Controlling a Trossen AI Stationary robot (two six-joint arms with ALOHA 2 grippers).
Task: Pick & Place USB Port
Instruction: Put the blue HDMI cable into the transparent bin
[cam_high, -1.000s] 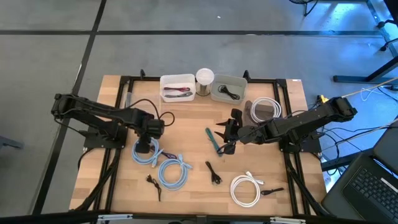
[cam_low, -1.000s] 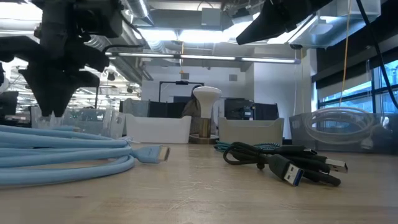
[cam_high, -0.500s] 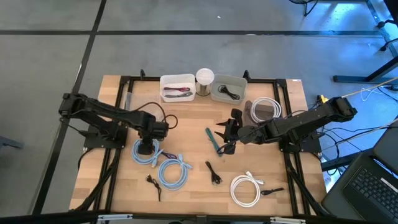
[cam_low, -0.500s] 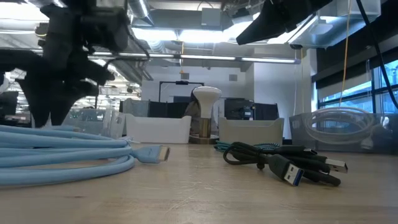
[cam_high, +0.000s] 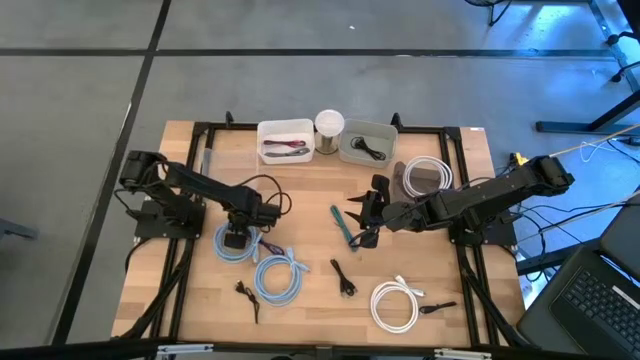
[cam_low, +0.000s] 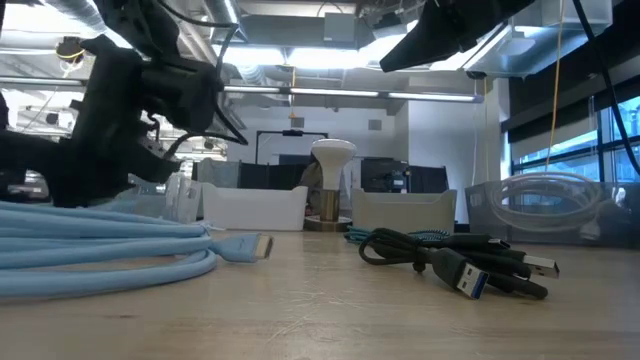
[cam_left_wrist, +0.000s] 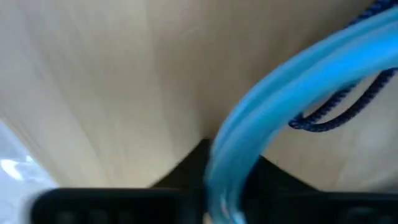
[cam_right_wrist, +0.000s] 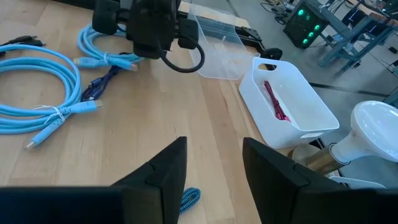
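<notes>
My left gripper (cam_high: 235, 237) is down on a light-blue cable coil (cam_high: 235, 248) at the table's left middle, and it is tilted in the low view (cam_low: 90, 170). It is nearly closed and still closing. In its wrist view the coil's strands (cam_left_wrist: 298, 81) run down between its two dark fingertips (cam_left_wrist: 233, 162), and I cannot tell whether they touch. The coil lies flat on the wood (cam_low: 100, 235). My right gripper (cam_high: 362, 222) is open and hovers at the table's middle over a teal cable (cam_high: 342, 225), with nothing between its fingers (cam_right_wrist: 213, 155). A black USB cable (cam_low: 450, 260) lies near the middle front.
A second light-blue coil (cam_high: 278, 275), a white coil (cam_high: 395, 305) and small black cables (cam_high: 245, 295) lie toward the near edge. At the far edge are a white bin (cam_high: 285, 140), a white lamp (cam_high: 330, 125), a grey bin (cam_high: 367, 142) and a clear box (cam_high: 428, 177) holding a white cable.
My left arm's elbow has swung toward the table's right while its gripper stayed over the light-blue coil. In the low view the gripper has sunk and tipped from pointing straight down to a slant. The coil has not moved.
</notes>
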